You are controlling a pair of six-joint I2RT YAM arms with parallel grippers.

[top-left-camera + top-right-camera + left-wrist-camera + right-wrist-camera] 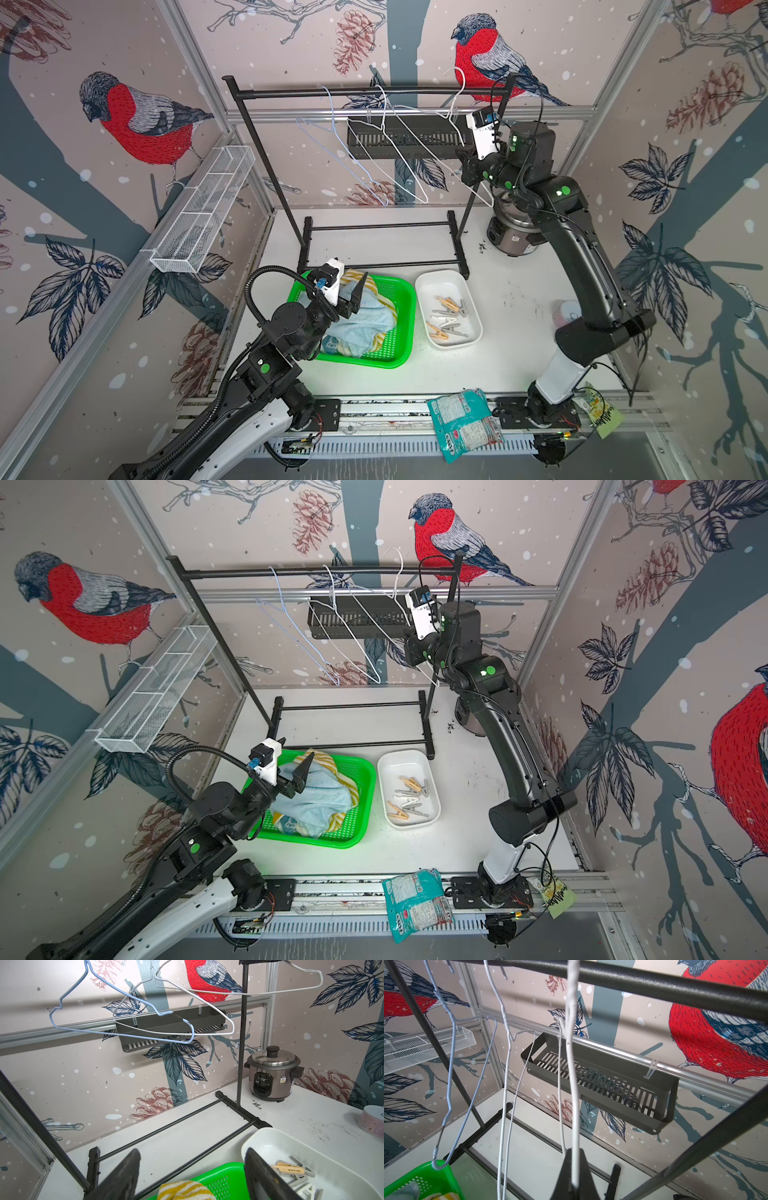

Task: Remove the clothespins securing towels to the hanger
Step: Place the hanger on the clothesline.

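**Fig.** We show the finger-length spring clothespins (449, 319), tan wood and pale grey plastic. They lie loose in the shallow white plastic tray (420, 286) on the bench, below and just right of the left claw (192, 1153) and far below the right claw (575, 1157). We see none on the thin wire hangers (122, 1034).

The left claw stands wide and empty over the crumpled terry towels (368, 322) in the green perforated basket (409, 297). The right claw is pinched tight on the white wire hanger (571, 1064) with its hook raised above the black rail (654, 985).

We judge each pin light, stiff and sprung, the plastic ones slick. They should be squeezed at the two tail levers, never at the nose. They lie flat, with their long axes mostly slanting across the tray, and we cannot tell which ends are noses.
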